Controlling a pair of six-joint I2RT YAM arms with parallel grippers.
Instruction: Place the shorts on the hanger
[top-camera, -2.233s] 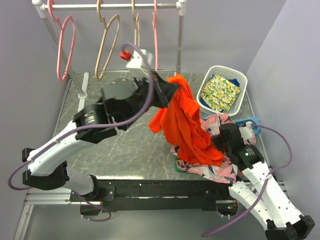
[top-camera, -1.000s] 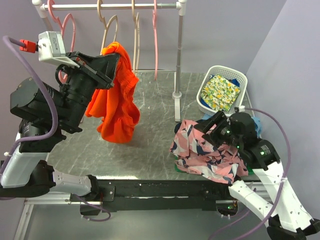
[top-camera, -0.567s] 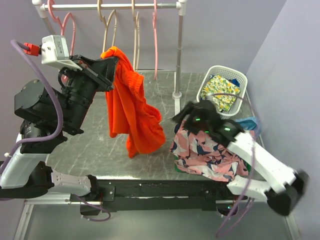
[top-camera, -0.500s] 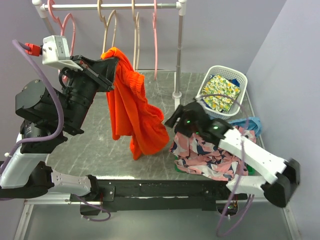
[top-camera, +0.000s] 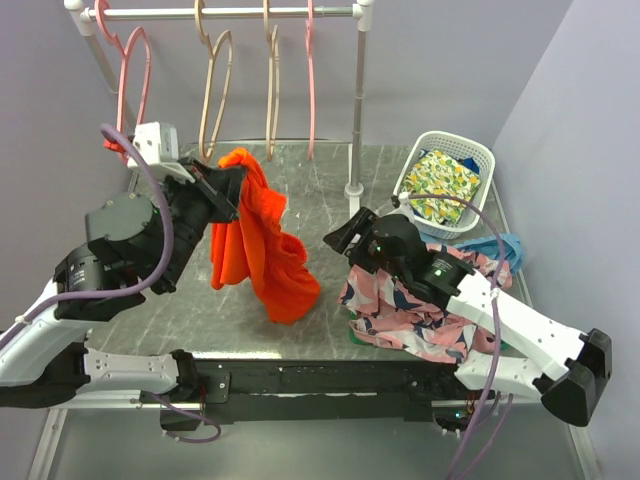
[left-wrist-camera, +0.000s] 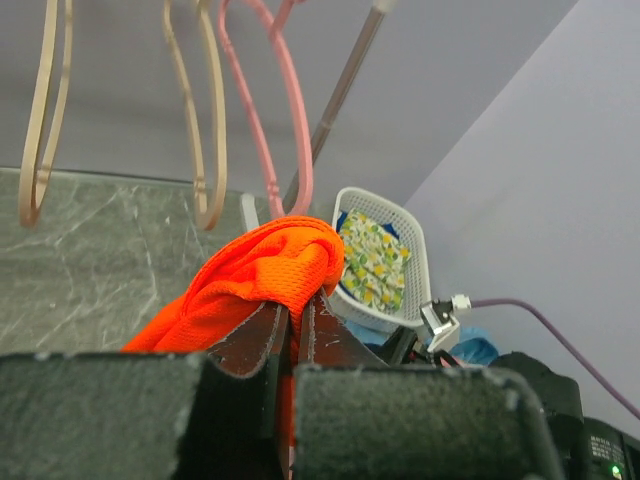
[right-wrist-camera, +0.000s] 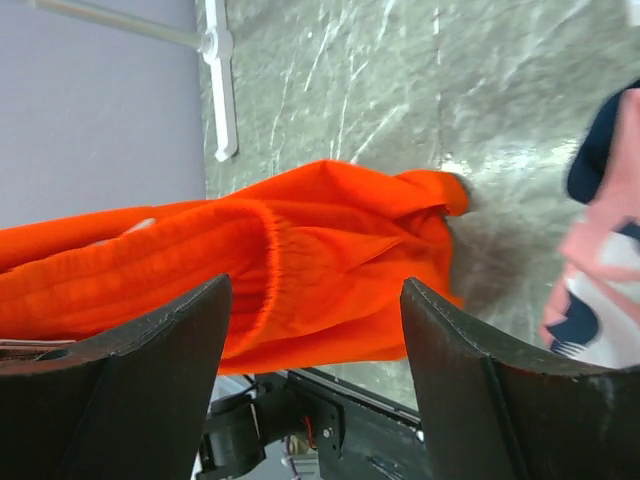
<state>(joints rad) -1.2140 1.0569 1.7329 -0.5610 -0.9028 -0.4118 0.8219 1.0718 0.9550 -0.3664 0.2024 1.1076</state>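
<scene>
- The left hand (top-camera: 228, 186) is clenched on a bunched edge of the orange shorts (top-camera: 262, 250), holding them up in the air over the left half of the desk (top-camera: 310, 215).
- In the left wrist view, the two fingers (left-wrist-camera: 262, 335) are pressed close together with a fold of the shorts (left-wrist-camera: 265, 272) pinched between them and bulging over their tips.
- The rest of the shorts hangs down from that grip in a loose twisted drape. I cannot tell whether the lowest fold touches the desk.
- The shorts are on no hanger and hang below and in front of the rail (top-camera: 230, 12).
- On the rail hang a pink hanger (top-camera: 120, 120) at the left end, two tan hangers (top-camera: 270, 70) in the middle, and a second pink hanger (top-camera: 310, 90) near the right post.
- The right hand (top-camera: 340, 232) is released, its fingers spread wide and gripping nothing. It is just beside the hanging shorts, on their right.
- The right wrist view shows the shorts (right-wrist-camera: 300, 265) framed between its parted fingers (right-wrist-camera: 150, 380).
- A pink, navy and white garment (top-camera: 410, 305) lies crumpled on the desk under the right arm.
- A white basket (top-camera: 480, 152) at the right back corner holds a floral cloth (top-camera: 440, 188).
</scene>
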